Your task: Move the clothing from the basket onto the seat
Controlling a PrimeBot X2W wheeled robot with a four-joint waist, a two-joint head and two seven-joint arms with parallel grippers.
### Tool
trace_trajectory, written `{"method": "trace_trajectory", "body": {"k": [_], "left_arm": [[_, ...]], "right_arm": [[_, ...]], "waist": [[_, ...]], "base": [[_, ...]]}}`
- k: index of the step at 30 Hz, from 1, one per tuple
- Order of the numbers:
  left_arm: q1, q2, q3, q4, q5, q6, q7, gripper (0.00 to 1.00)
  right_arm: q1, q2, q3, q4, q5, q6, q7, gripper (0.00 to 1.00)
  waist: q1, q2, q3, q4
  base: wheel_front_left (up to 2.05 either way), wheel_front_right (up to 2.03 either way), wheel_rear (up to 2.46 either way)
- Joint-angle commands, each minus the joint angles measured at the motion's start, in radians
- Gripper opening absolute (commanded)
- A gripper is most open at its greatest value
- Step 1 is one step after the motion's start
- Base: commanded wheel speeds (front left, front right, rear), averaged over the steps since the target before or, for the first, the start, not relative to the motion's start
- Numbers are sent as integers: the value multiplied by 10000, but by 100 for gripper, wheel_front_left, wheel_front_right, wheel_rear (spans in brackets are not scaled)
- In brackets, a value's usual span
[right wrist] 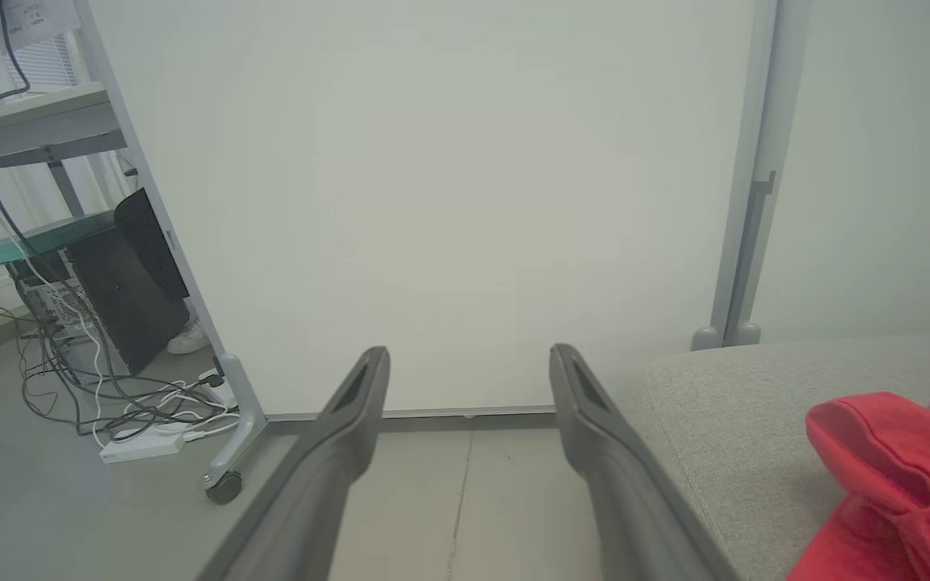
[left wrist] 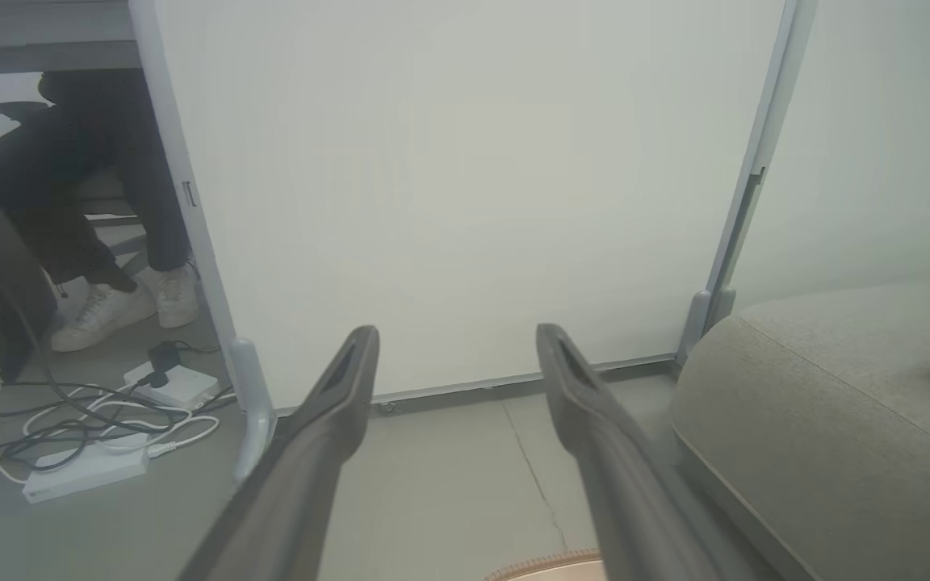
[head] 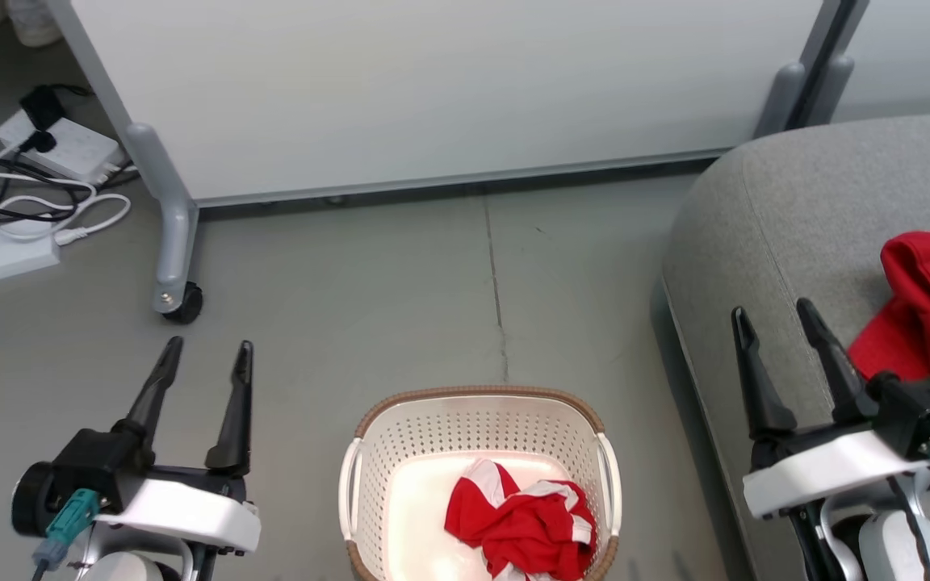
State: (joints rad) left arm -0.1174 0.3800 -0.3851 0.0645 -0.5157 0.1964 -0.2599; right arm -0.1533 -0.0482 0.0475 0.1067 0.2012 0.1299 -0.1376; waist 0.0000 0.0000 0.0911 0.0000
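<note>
Though apart, clothing beside right claw.

Clothing in basket, seat to its right.

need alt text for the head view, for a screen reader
A white basket on the floor holds one crumpled red-and-white garment; another red garment lies on the grey sofa at the right. The left gripper and right gripper hover open and empty at either side, with a white wheeled panel behind.
</note>
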Motion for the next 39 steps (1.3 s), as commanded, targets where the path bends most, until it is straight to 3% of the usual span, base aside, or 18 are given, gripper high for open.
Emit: {"method": "trace_trajectory", "body": {"k": [1, 11, 14, 28, 39], "left_arm": [[160, -11, 190, -33, -63, 117, -54, 100], [1031, -62, 1694, -483, 89, 401, -63, 100], [1410, -148, 1997, -665, 198, 260, -64, 100], [2329, -726, 2116, -557, 1158, -696, -65, 100], [2145, -746, 1889, 161, 1241, -885, -41, 100]], "right_arm": [[260, -53, 76, -159, 122, 16, 97, 100], [1077, -52, -43, -663, 87, 16, 384, 100], [1242, -51, -146, -656, 20, 16, 449, 100], [1801, -49, -533, -497, -107, 16, 579, 100], [1892, -50, -466, -518, 95, 16, 644, 100]], "waist": [[0, 0, -239, 192], [0, 0, -735, 374], [0, 0, -847, 387], [0, 0, -1148, 272], [0, 0, -1233, 180]], "base": [[0, 0, 0], [0, 0, 0], [0, 0, 0], [0, 0, 0], [0, 0, 0]]}}
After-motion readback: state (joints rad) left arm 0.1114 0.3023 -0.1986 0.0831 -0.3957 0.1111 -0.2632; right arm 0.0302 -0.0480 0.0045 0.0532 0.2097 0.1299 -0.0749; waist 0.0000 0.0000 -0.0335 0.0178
